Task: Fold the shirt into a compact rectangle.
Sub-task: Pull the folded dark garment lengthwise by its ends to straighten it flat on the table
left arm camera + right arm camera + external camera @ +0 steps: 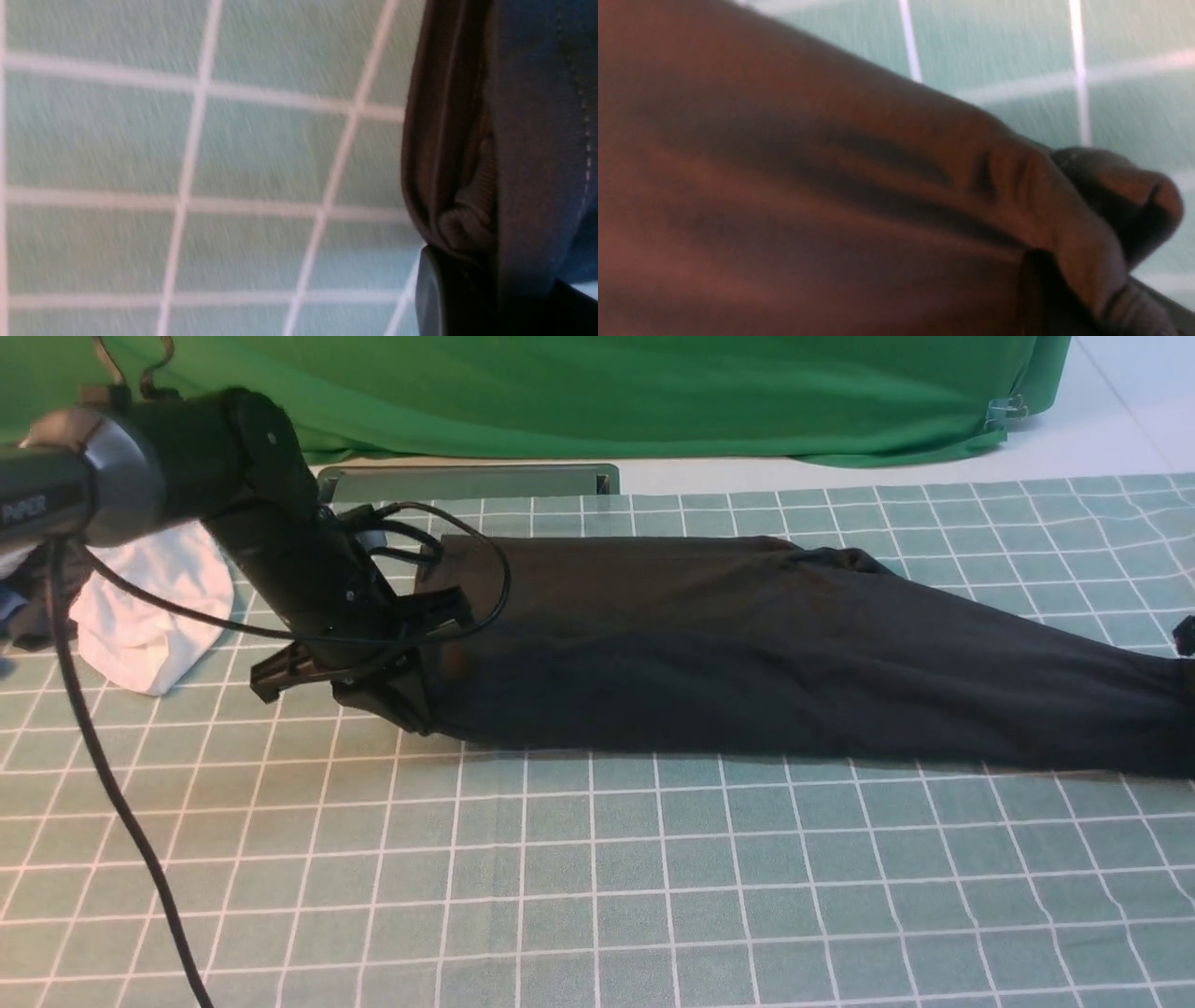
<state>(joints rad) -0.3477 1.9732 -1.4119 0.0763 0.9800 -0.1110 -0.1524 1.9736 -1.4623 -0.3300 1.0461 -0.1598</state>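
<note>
The black shirt (747,653) lies on the checked cloth as a long band running left to right. My left gripper (401,695) is shut on its left end, which is lifted slightly off the table. In the left wrist view, folded layers of shirt (528,140) with a stitched hem run into the gripper (490,284) beside one dark finger (434,289). At the picture's right border only a dark bit of my right gripper (1186,635) shows, by the shirt's right end. The right wrist view has bunched shirt (831,186) pinched in that gripper (1064,294).
A white garment (159,616) is heaped at the back left, with a dark cloth (28,607) beside it. A grey metal tray (467,483) lies behind the shirt, below the green backdrop (653,392). The left arm's cable (112,784) hangs over the green checked tablecloth (597,877).
</note>
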